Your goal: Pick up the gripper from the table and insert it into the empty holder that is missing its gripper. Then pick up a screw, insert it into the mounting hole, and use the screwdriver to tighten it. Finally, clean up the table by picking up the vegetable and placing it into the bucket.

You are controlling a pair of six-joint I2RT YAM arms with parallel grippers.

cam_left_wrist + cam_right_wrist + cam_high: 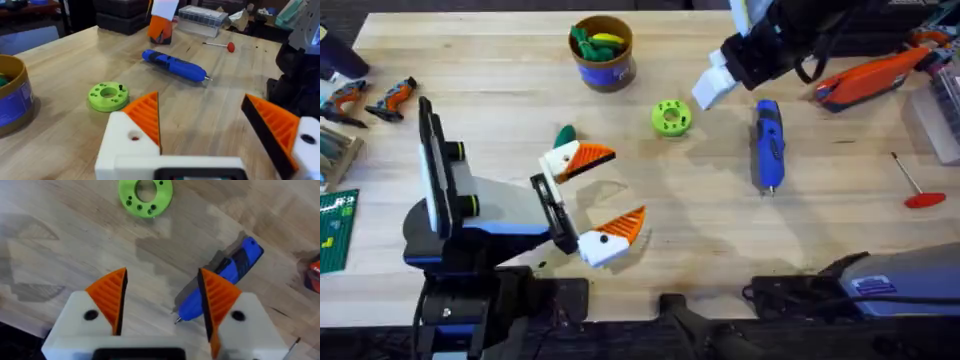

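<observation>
Blue screwdriver (767,146) lies on bench (500,70) off to one side of right pincer (162,305), spread empty; left pincer (595,195) open, idle; tightening step, next needs descent and grasp around the body.

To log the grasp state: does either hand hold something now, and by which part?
Nothing is held. The left hand and right hand are both open, the screwdriver lying on the table.

The pale wooden surface (500,80) shows visible grain and a smooth satin finish. The stubby blue plastic screwdriver (768,143) looks matt, with a short bare metal tip. The lime-green round plastic disc (671,117) is matt. The orange ribbed pads (111,297) sit on matt white plastic bases.
</observation>
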